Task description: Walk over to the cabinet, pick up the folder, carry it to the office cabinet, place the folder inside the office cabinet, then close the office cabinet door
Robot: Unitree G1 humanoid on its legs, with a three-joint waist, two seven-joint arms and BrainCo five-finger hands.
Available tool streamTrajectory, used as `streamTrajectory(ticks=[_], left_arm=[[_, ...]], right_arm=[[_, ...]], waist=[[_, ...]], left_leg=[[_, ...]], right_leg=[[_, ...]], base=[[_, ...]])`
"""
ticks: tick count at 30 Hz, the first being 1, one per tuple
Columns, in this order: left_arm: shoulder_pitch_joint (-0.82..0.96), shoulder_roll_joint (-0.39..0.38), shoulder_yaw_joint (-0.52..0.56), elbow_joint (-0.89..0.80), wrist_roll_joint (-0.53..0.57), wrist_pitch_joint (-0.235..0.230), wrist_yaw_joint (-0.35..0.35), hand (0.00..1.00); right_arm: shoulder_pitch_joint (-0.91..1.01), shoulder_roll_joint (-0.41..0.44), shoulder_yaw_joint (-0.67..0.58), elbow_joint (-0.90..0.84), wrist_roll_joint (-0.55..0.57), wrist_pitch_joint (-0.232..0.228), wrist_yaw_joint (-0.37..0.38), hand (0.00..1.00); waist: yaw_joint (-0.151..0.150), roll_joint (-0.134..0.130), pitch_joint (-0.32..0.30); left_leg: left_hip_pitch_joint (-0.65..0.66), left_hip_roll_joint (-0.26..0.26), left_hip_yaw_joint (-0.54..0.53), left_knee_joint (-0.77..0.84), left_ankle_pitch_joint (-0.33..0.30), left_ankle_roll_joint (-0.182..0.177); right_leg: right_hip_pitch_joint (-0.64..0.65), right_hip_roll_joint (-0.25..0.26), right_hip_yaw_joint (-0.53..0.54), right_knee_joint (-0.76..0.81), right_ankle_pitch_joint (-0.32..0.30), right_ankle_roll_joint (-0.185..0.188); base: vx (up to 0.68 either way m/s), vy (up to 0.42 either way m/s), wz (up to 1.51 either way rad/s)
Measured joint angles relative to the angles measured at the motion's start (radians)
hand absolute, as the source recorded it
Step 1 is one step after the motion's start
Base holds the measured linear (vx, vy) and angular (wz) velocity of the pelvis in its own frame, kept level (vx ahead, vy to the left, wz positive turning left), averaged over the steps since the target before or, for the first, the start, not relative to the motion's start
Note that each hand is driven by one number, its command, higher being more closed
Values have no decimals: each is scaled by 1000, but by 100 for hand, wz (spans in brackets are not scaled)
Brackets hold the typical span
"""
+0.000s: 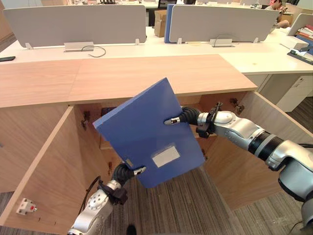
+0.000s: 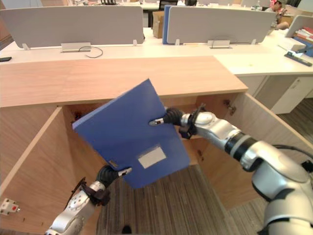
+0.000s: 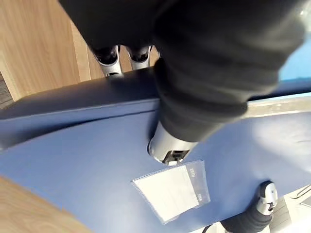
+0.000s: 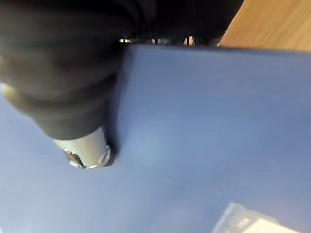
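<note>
A blue folder with a clear label pocket hangs tilted in front of the open wooden office cabinet. My left hand is opening at its lower corner, with the thumb on the front face and the fingers behind the edge. My right hand grips the folder's right edge, thumb pressed on the blue face. The folder covers most of the cabinet's dark inside. Both cabinet doors stand open, the left door and the right door swung out toward me.
Behind the cabinet top runs a white desk with grey dividers, a loose cable and a cardboard box. A person sits at the far right. A white drawer unit stands beyond the right door. Striped carpet lies below.
</note>
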Motion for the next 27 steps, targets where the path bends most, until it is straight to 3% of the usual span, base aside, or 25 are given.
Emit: streamTrajectory(ticks=[8, 12, 15, 18, 20, 22, 27], left_arm=[[0, 0, -35, 169, 118, 16, -134, 0], [10, -83, -32, 274, 161, 15, -139, 0], [43, -169, 19, 402, 161, 27, -157, 0], [66, -196, 128, 614, 162, 56, -153, 0], [81, -216, 251, 767, 166, 72, -129, 0], [85, -243, 425, 919, 187, 83, -80, 0], [105, -286, 614, 1036, 261, 96, -16, 0]], right_arm=[[200, -14, -78, -87, -63, 14, 10, 100], [369, -8, -210, -113, -157, 14, 23, 100], [532, -8, -408, -145, -230, 11, 58, 100], [677, 28, -653, -136, -247, -12, 85, 100], [749, 119, -836, -84, -256, -29, 70, 100], [812, 264, -1059, -22, -246, -59, -10, 100], [960, 470, -1242, -17, -198, -109, -128, 100]], waist=[[-6, -7, -5], [-15, -7, -5], [-21, -7, -5], [-41, -2, -5], [-65, 1, -7], [-82, 10, -13], [-88, 22, -35]], left_leg=[[1, 5, 6, 0, 0, -2], [8, 7, 21, 0, 0, -1], [18, 7, 34, -1, -1, -1], [19, 5, 35, -1, -2, -3], [18, 5, 36, -1, -9, -13], [7, 2, 34, -1, -13, -15], [2, -9, 26, 0, -20, -9]], right_leg=[[-4, 3, 6, 1, 0, -1], [-9, 2, 15, 10, 0, -1], [-9, 1, 24, 17, -2, -2], [-14, 2, 27, 17, -5, -3], [-19, 2, 31, 19, -10, -3], [-33, -1, 34, 19, -13, -4], [-40, -9, 32, 18, -8, -1]], base=[[-3, 5, -2], [-31, 26, -10], [-36, 27, -12], [-51, 23, -7], [-36, 22, -8], [-18, 25, -6], [33, 8, -1]])
